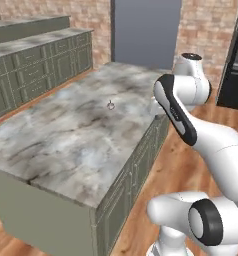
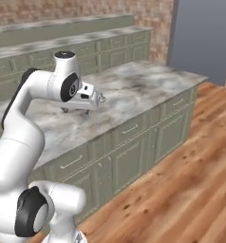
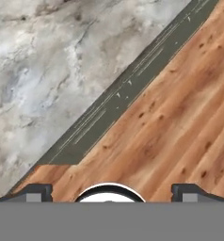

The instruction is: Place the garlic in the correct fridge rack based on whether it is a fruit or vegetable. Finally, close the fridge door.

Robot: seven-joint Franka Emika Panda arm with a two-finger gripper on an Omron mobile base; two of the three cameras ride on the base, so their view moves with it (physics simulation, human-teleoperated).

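Grey-white marble slab tops the long island counter point(image 1: 66, 135), sage-green panelled cabinet fronts point(image 2: 134, 142) below it, warm wooden plank floor point(image 2: 191, 190) around it. The garlic, a tiny whitish-pink bulb with a pointed top point(image 1: 110, 105), sits alone on the marble near the middle of the slab, upright as far as can be told; in the right base view it is a small pale speck point(image 2: 102, 98) beyond the hand. The white two-finger gripper point(image 2: 77, 110) hangs just above the counter's near edge, pointing down. Hand view: the two dark fingertips point(image 3: 36, 192) stand far apart at opposite sides of the frame, jaws spread wide, nothing between them. Under the hand, the counter edge runs diagonally, marble on one side, floor on the other. The garlic is well away from the gripper. At the right edge of the left base view, a glossy black fridge body point(image 1: 234, 65) stands well apart from the counter; door state not readable there. A second run of green cabinets point(image 1: 36, 65) lines the brick wall point(image 1: 206, 30).
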